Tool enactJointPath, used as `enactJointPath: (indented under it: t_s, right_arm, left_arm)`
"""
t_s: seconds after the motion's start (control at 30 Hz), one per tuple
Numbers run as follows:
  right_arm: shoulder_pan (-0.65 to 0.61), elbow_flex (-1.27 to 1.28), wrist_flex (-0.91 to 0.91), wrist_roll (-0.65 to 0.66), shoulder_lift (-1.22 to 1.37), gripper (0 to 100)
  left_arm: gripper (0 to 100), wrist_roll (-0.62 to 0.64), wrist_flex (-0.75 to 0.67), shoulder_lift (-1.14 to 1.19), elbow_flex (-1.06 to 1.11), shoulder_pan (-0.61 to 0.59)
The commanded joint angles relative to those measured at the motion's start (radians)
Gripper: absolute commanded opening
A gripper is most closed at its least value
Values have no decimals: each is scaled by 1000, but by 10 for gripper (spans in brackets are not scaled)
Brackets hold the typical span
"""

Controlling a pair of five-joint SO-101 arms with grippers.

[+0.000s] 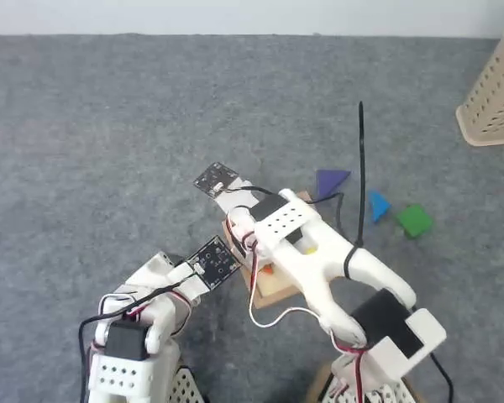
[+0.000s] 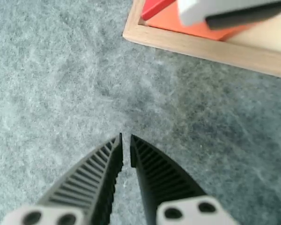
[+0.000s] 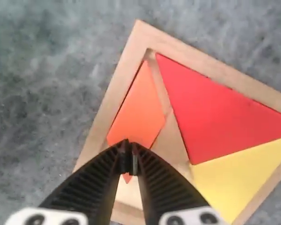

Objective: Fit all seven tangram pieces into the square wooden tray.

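The step in hand was judged to be the seating of the orange piece (image 3: 138,110) in the square wooden tray (image 3: 126,61). The right gripper (image 3: 129,157) was held clenched over the tray, with nothing caught between its jaws and its tips set down on one corner of that piece. The orange piece was seen lying along one inner wall of the tray. A strip of bare wood was left between it and the red triangle (image 3: 210,112), and the yellow triangle (image 3: 234,178) was laid edge to edge with the red one.

About half the task was judged done. A purple triangle (image 1: 332,180) lay on the counter near the tray, with a blue triangle (image 1: 378,205) and a green square (image 1: 414,220) farther from it. The next move was judged to call for a small push to square the orange piece against the tray's wall. The right gripper would then have to be lifted away, opened, and taken to one of the loose pieces.

The left gripper (image 2: 126,139) was held over the counter just outside the tray's rim, clenched on nothing.

In the high view most of the tray was covered by the right arm, so whether a further piece lay under it could not be told. Whether the orange piece sat fully flat could not be made out either.
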Motion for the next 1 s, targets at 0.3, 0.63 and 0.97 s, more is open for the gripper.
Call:
enactJointPath:
  t_s: [0.3, 0.63, 0.97]
  right_arm:
    - [36, -210, 28, 18, 151, 9]
    - [45, 40, -111, -32, -180, 9]
    - [128, 147, -125, -14, -145, 9]
  left_arm:
    - [27, -11, 5, -17, -10, -3]
    - [27, -11, 5, -17, -10, -3]
    - [27, -11, 5, -17, -10, -3]
